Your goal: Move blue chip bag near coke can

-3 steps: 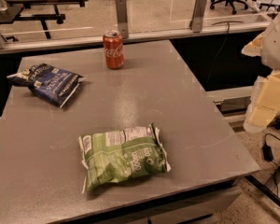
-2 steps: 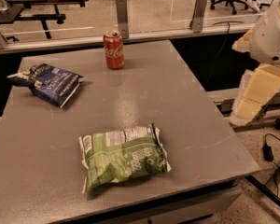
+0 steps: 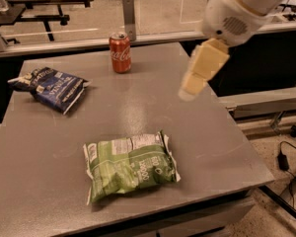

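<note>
The blue chip bag (image 3: 50,88) lies flat at the far left of the grey table (image 3: 138,102), dark navy with white lettering. The coke can (image 3: 120,52) stands upright at the table's far edge, to the right of the bag and well apart from it. My gripper (image 3: 189,90) hangs above the right part of the table, pointing down and to the left, in the air to the right of the can. It holds nothing and touches nothing.
A larger green chip bag (image 3: 129,165) lies near the table's front edge. A metal post (image 3: 129,15) stands just behind the can. Rails and a cable lie on the floor to the right of the table.
My arm has swung in from the right edge of the view to above the table's right part. The bags and the can have not moved.
</note>
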